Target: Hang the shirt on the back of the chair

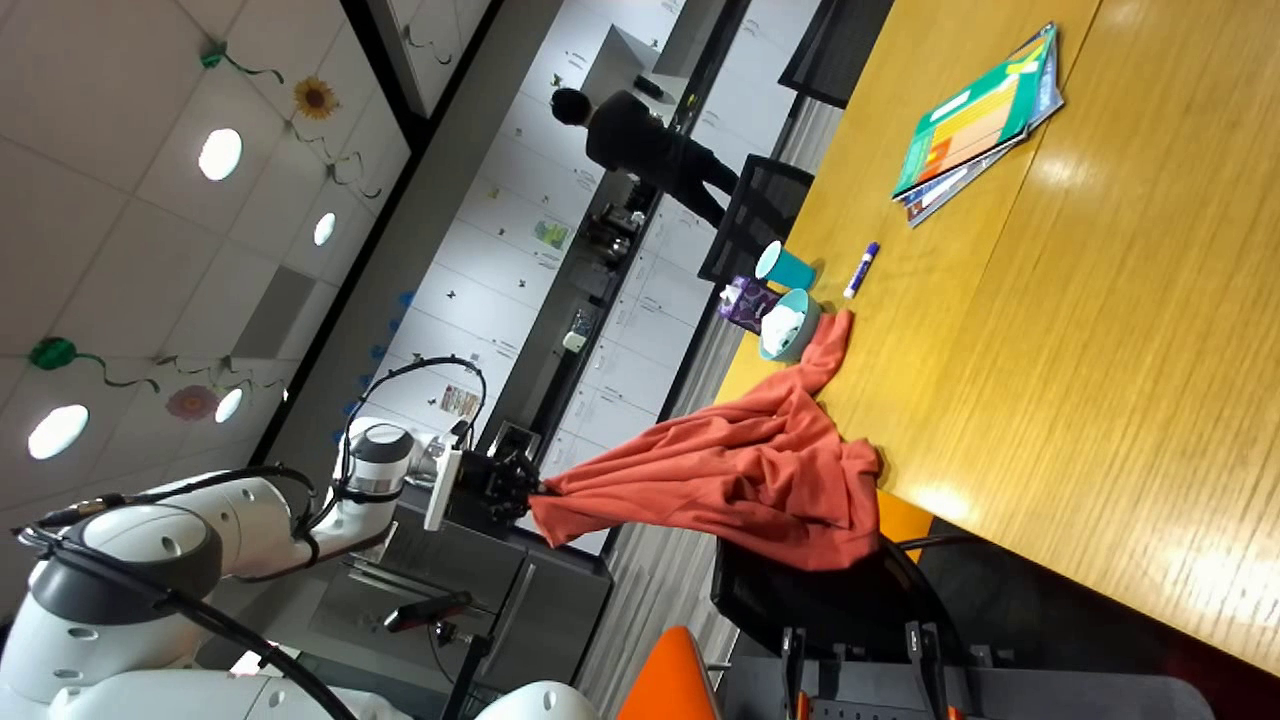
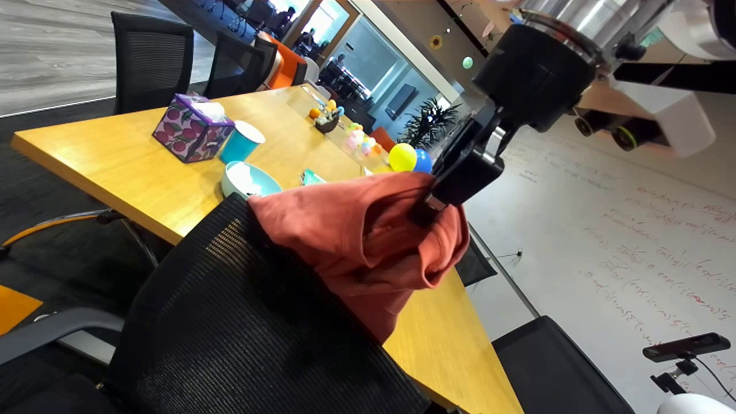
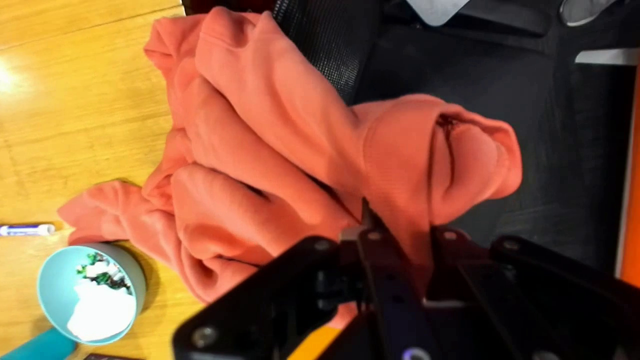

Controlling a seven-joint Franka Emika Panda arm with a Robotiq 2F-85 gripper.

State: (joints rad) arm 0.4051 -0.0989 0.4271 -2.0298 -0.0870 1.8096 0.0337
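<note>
1. While the black, jointed two-fingered tool (image 2: 432,204) hangs higher than the back of the black mesh-backed office chair (image 2: 259,328), its fingers (image 2: 468,175) are drawn close together, a pinch of cloth gripped between them.
2. That cloth belongs to the coral-red fabric shirt (image 1: 740,460): its highest part sits at the fingertips, and the rest falls away below the tool.
3. In an exterior view, the shirt slopes from the tool down to the yellow wood-grained bench (image 1: 1100,330), broadening into heaped folds at the edge.
4. A narrow length of the shirt runs out across the bench, well apart from the tool, passes just beside the round pale-teal bowl (image 3: 56,285) and ends near the slim white-and-purple marker (image 3: 27,230).
5. In the wrist view, the shirt (image 3: 280,150) spreads out ahead of the fingertips, with a fold gaping close to them.
6. In an exterior view, the shirt (image 2: 333,213) shows along the upper edge of the chair's back; whether the cloth bears on it, I cannot tell.
7. Past the bowl, in both exterior views, stand the teal, white-lined cup (image 2: 237,148) and the purple, fruit-patterned cardboard tissue box (image 2: 184,135).
</note>
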